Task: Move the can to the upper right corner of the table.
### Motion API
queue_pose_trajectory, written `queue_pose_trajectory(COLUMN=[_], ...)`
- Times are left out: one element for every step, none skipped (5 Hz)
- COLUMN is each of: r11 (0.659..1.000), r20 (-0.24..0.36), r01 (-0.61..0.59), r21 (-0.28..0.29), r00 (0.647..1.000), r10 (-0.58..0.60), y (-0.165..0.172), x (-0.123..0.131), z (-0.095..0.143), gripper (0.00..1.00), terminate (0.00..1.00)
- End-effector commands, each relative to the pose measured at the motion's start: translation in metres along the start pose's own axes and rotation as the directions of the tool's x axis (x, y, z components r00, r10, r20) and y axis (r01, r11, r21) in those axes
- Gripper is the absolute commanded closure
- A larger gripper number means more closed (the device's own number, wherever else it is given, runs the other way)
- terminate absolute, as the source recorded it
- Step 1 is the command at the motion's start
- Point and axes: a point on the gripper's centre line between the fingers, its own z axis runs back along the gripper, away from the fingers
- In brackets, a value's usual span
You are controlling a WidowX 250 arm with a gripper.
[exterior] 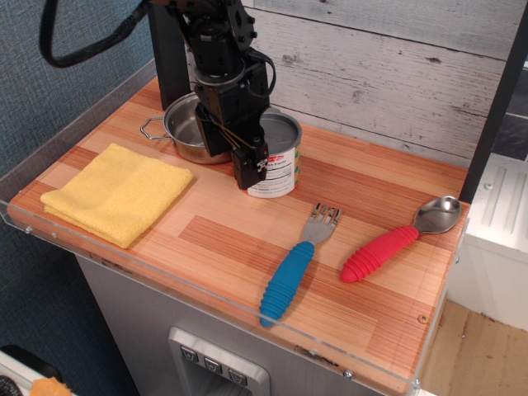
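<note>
The can (280, 172) has a grey metal top and a white label with a red stripe. It stands upright near the middle back of the wooden table (375, 186), just right of the steel pot. My gripper (262, 158) is open against the can's left side. One black finger (247, 170) shows on the can's left front side, and the other shows left of the can, in front of the pot. The can rests on the wood.
A steel two-handled pot (183, 130) sits behind and left of the gripper, close to the can. A folded yellow cloth (120, 191) lies at the left. A blue-handled fork (295, 266) and a red-handled spoon (394, 244) lie at the front right. A plank wall stands behind.
</note>
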Motion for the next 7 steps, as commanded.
queue_pose_trajectory(r11=[0.999, 0.998, 0.996, 0.994, 0.989, 0.985, 0.992], r20=[0.054, 0.049, 0.072, 0.051, 0.080, 0.083, 0.088], r01=[0.044, 0.057, 0.085, 0.107, 0.140, 0.167, 0.121], r21=[0.001, -0.002, -0.022, -0.021, -0.050, -0.043, -0.035], r00=[0.998, 0.997, 0.994, 0.993, 0.988, 0.983, 0.989], r10=[-0.044, -0.057, -0.083, -0.106, -0.135, -0.163, -0.118], y=[-0.002, -0.008, -0.012, -0.017, -0.020, -0.027, -0.025], x=[0.024, 0.034, 0.047, 0.062, 0.073, 0.081, 0.070], z=[0.009, 0.007, 0.007, 0.004, 0.002, 0.007, 0.014], gripper=[0.00, 0.00, 0.00, 0.00, 0.00, 0.00, 0.00], terminate=[0.00, 0.00, 0.00, 0.00, 0.00, 0.00, 0.00])
